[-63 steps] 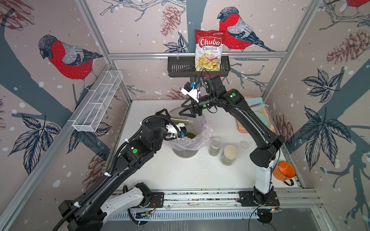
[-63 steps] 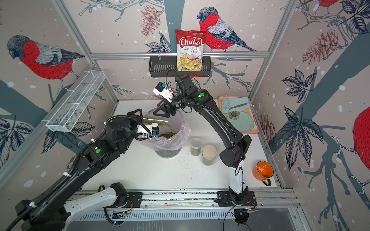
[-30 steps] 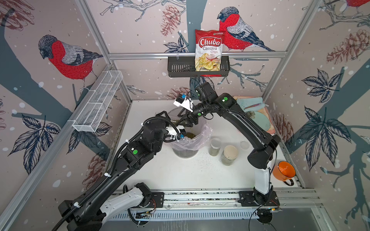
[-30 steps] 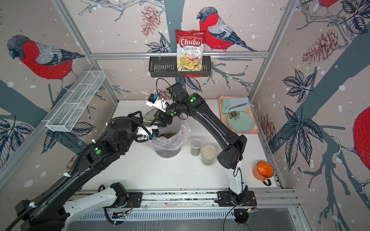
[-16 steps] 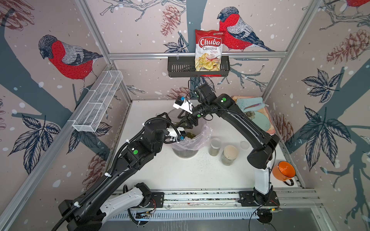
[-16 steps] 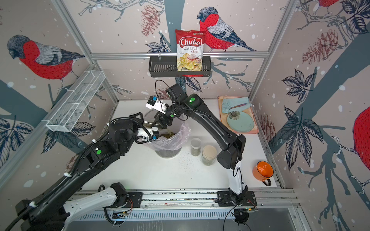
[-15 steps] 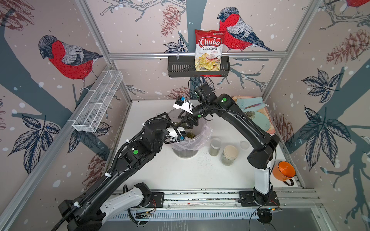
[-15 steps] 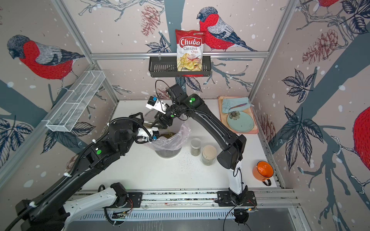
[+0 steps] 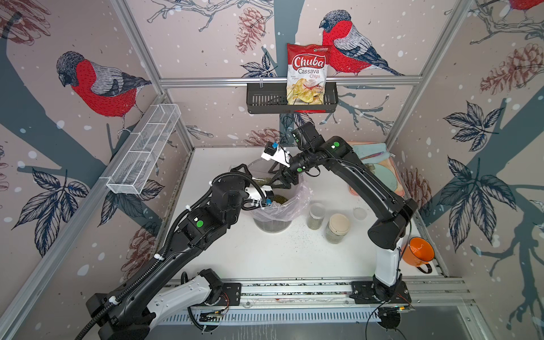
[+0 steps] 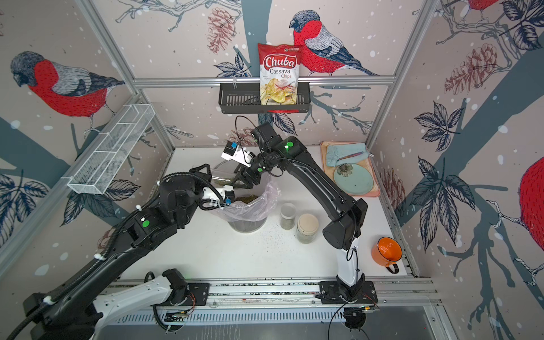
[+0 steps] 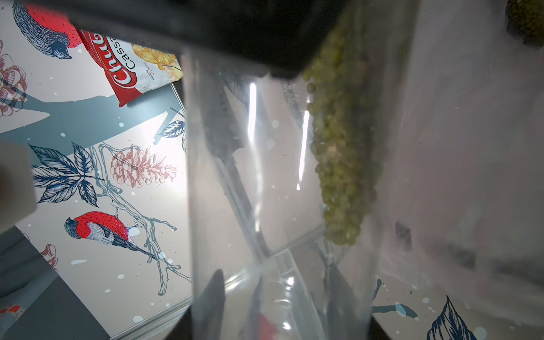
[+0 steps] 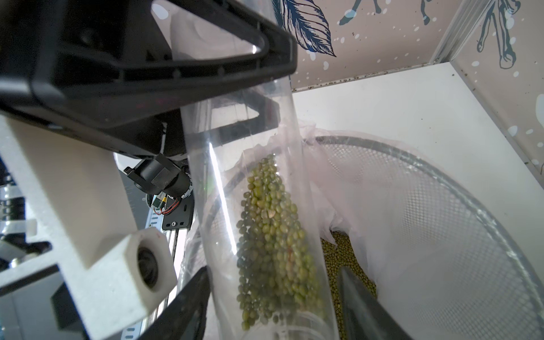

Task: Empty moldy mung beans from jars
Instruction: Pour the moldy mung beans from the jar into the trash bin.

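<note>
1 tube (image 12: 265, 164): over bin (image 9: 272, 225), beans (image 12: 273, 235) partly out
Left gripper (image 11: 276, 294): I'm holding tube
Right gripper (image 12: 278, 309): grip unclear
Short jar (image 9: 316, 216), lidded jar (image 9: 338, 228): unemptied

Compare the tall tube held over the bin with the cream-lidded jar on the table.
The tall tube lies tilted above the bin, gripped by the left tool; the cream-lidded jar stands upright on the table, untouched. The tube is long and narrow; the jar is squat and wider. Both are clear and hold mung beans.
</note>
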Robot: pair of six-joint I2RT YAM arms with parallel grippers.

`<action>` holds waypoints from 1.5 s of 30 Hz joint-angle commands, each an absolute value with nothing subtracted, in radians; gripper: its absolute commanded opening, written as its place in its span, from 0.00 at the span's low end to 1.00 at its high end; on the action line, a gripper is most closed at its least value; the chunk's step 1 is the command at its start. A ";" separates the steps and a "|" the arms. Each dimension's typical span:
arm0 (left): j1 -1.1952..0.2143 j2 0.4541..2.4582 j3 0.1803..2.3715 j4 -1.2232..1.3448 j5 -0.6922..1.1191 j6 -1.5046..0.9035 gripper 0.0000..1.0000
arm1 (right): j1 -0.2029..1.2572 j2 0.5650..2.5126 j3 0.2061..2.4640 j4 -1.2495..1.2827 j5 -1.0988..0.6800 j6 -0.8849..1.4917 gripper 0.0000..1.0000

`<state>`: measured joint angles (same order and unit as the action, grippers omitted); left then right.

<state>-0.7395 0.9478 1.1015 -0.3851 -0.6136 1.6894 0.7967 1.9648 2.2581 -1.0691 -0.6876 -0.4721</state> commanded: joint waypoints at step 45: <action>-0.768 0.982 1.106 -0.377 -0.586 1.680 0.39 | 0.887 2.093 2.416 -1.185 -0.364 -0.578 0.63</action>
